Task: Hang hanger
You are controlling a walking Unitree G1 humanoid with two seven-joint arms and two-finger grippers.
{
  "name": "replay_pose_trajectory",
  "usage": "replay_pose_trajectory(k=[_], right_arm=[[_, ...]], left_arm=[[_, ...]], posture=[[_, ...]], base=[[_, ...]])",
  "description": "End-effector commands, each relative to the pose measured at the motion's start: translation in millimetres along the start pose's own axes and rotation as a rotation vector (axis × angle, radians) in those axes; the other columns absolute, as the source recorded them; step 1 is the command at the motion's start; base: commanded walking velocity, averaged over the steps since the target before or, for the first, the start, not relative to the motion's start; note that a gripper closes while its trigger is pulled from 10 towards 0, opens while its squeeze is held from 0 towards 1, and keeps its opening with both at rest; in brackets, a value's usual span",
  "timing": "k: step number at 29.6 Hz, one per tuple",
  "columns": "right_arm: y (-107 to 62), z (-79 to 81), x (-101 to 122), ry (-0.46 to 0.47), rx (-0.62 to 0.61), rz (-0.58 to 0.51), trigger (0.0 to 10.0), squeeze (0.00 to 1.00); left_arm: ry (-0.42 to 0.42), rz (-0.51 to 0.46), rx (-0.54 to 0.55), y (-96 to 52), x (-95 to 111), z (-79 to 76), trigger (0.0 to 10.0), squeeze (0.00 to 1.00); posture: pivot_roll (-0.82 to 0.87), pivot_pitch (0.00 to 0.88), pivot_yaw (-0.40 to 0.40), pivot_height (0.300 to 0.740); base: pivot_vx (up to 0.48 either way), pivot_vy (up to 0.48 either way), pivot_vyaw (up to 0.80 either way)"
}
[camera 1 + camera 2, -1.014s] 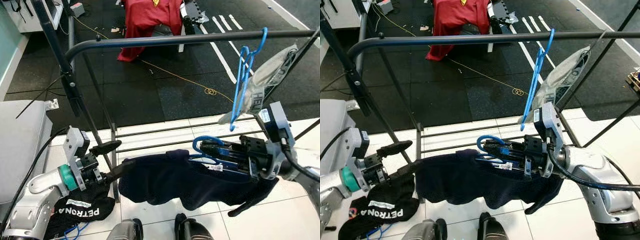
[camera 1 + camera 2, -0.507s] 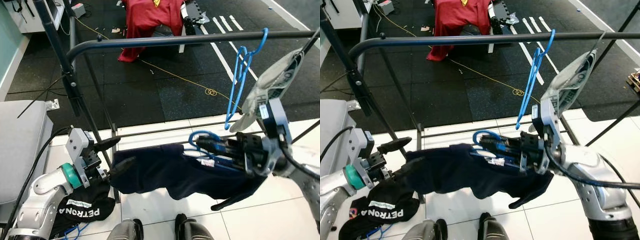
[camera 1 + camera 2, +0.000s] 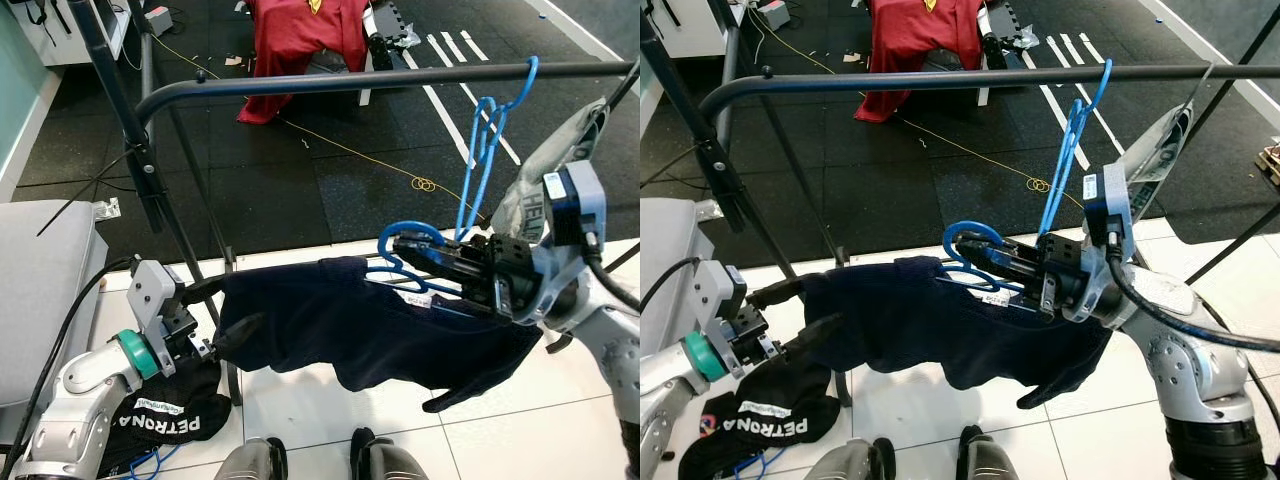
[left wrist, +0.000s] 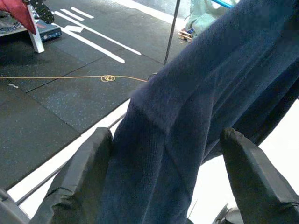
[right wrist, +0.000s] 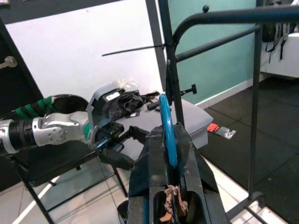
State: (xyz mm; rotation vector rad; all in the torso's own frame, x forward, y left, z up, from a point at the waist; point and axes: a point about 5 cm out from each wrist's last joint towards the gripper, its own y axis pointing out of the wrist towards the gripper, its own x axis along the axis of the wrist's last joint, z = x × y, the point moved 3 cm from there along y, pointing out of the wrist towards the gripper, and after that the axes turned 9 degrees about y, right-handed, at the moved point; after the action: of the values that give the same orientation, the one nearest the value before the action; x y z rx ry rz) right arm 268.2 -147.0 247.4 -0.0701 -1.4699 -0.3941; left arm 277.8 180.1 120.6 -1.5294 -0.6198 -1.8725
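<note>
Red cloth on dark floor; yellow cord nearby; black "PETRONAS" garment on tiles.

Light: bright and even, from above
Shadows: soft, faint on the white floor
Blur: close cloth looks fuzzy
Edges: slightly bent

The top rail of the clothes rack is bare along most of its length. Toward its right end one empty blue hanger already hangs on it, and just beyond that hanger a grey garment occupies the rail. Below the rail, the rack's slanted left post and its low crossbars stand clear of the approach. A black garment lies on the floor beside the post's foot.
</note>
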Motion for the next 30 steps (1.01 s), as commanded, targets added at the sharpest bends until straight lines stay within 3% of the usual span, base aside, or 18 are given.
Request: replay_pose_trajectory(k=[1,23,29,30], right_arm=[[-1.8,1.5,9,-0.008,0.017,-0.032,0.0,0.0],[0.7,-0.7,20,0.004,0.035,-0.08,0.0,0.0],[-2.4,2.1,20,0.026,0.074,-0.033,0.0,0.0],[-2.7,2.6,23,0.022,0.081,-0.026,0.0,0.0]], left_arm=[[0.018,0.021,0.004,-3.5,-5,-3.4,10.0,0.0],[0.063,0.019,0.022,1.8,-7,-8.5,10.0,0.0],[0.055,-0.02,0.022,19.7,-4,-13.3,10.0,0.0],[0.038,-0.036,0.014,23.7,-3,-15.2,10.0,0.71]], posture=[[-0.08,0.085,0.047,0.74],[-0.08,0.097,0.038,0.74],[-0.09,0.1,0.039,0.74],[-0.1,0.099,0.046,0.74]], base=[[0.0,0.0,0.0],[0.0,0.0,0.0],[0.0,0.0,0.0],[0.0,0.0,0.0]])
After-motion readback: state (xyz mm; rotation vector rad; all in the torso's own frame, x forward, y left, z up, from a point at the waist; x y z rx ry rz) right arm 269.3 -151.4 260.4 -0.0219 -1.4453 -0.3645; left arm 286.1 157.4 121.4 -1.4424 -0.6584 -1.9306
